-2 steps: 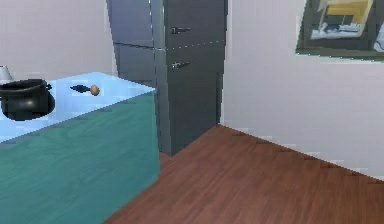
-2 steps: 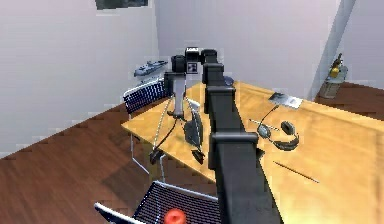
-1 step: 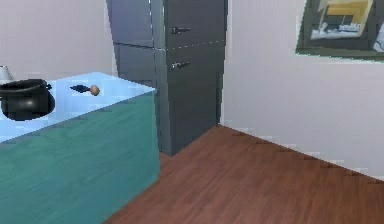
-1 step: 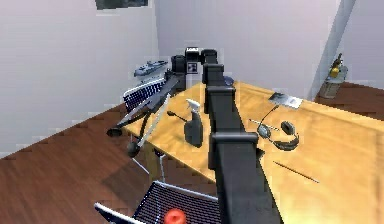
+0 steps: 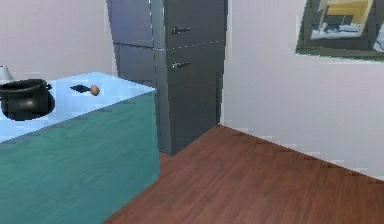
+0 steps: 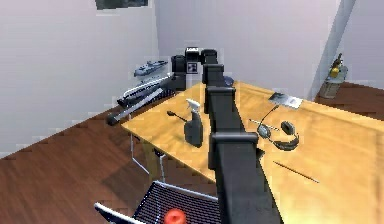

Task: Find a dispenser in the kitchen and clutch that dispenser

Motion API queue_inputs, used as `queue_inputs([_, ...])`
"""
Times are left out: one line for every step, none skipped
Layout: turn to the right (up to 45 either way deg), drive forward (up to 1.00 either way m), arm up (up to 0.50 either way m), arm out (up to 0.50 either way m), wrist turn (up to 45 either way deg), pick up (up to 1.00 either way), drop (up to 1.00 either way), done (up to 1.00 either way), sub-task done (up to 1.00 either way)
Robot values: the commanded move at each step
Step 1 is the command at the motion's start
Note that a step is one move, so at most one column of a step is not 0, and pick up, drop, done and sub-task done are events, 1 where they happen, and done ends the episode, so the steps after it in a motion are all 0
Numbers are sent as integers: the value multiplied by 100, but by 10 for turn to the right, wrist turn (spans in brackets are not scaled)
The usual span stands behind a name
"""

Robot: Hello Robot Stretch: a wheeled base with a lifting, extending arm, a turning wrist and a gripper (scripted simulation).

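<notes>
A small grey upright bottle with a pale, pump-like top (image 6: 195, 126) stands on the wooden table (image 6: 330, 150) in the arm side view, just left of the arm. The dark arm bar (image 6: 232, 150) reaches up across the table. At its far end the gripper's dark body (image 6: 188, 63) sits by the table's far edge, well beyond the bottle. Dark things lie close around it, so I cannot tell whether it holds anything.
On the table lie headphones (image 6: 281, 131), a pen (image 6: 296, 170) and a small flat thing (image 6: 281, 98). Chairs (image 6: 135, 101) stand at its left side. In the forward view, a teal counter (image 5: 80, 150) carries a black pot (image 5: 24, 99); a grey fridge (image 5: 185, 70) stands behind, with wood floor (image 5: 260, 180) to the right.
</notes>
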Motion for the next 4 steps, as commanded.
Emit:
queue_inputs([0, 0, 0, 0, 450, 0, 0, 0, 0])
queue_inputs([0, 0, 0, 0, 450, 0, 0, 0, 0])
queue_inputs([0, 0, 0, 0, 210, 0, 0, 0, 0])
queue_inputs([0, 0, -30, 0, 0, 0, 0, 0, 0])
